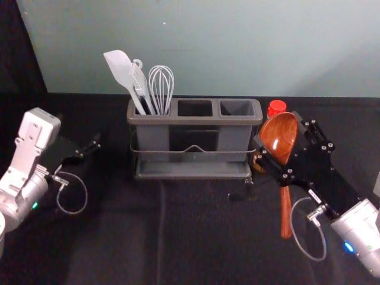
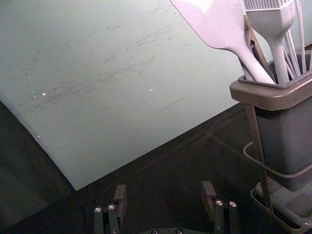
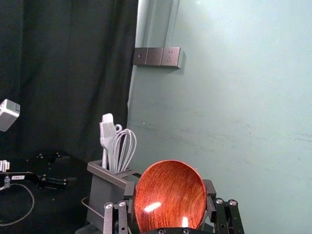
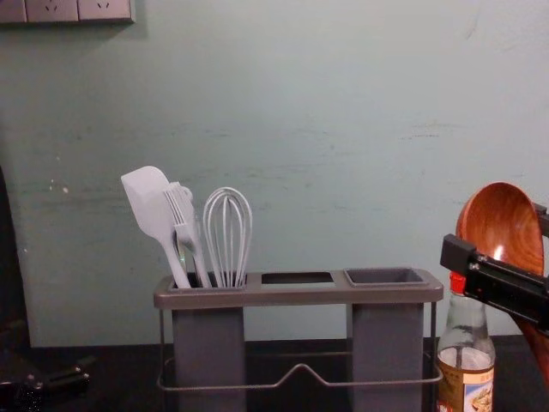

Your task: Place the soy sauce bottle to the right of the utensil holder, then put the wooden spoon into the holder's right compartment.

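While the right tool (image 3: pixel 169 193), near the bottle (image 4: pixel 466 365), grips the spoon (image 4: pixel 502 227) by its bowl, an underlifted handle (image 1: pixel 285 214) could strike the holder (image 1: pixel 196 120), the left tool (image 2: pixel 164 190) parked wide at left

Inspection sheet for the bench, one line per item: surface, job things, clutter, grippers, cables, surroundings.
Surface: black cloth, creased in front of the holder.
Utensil holder: upright; spatula and whisk in left compartment.
Soy sauce bottle: upright, right of holder.
Wooden spoon: held bowl up, outside the right compartment.
Clutter: dark shape before holder's right end; object or shadow, cannot tell.
Right gripper: closed on spoon bowl, by the bottle.
Left gripper: open, left of holder.
Cables: one loop at each wrist.
Surroundings: scuffed wall, socket panel, black curtain.
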Controlling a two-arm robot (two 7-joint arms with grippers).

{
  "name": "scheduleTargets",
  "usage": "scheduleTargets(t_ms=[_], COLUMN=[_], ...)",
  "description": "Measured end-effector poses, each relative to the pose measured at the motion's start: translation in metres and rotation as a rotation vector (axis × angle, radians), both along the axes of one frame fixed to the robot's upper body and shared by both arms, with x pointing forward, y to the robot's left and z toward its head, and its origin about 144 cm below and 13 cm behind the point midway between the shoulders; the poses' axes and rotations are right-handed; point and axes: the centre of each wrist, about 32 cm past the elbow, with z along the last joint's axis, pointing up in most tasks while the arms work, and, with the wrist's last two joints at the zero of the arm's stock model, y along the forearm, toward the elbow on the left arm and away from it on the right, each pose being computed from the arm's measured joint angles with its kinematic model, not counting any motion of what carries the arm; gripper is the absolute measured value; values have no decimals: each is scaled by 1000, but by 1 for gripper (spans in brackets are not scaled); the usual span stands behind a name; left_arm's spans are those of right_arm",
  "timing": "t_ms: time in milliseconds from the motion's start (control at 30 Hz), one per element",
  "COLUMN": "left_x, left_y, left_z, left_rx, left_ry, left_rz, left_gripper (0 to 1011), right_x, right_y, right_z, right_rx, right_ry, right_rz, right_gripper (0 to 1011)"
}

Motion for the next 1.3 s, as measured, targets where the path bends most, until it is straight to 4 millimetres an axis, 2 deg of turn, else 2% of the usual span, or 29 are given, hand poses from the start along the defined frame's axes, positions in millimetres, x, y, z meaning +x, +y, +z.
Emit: scheduleTargets(t_ms=[267,400,667,800,833,1300], left_x=[0,0,0,0,0,0], left_y=[0,0,0,0,0,0], left_z=[0,0,0,0,0,0], left_rx=[0,0,0,0,0,0], left_ry=[0,0,0,0,0,0], left_rz=[0,0,0,0,0,0], left_gripper=[1005,1005,1005,1005,1005,1005], right_x=[0,6,35,60,60,121], right_y=[-3,-5,0,10,10,33], right_z=[0,0,5,12,12,39], right_rx=[5,1,-12,-12,-12,7], right_ry=[1,-10,-84,-156,-156,-375], right_rz=[3,23,78,114,114,122], right_gripper=[842,841,841,842,842,842])
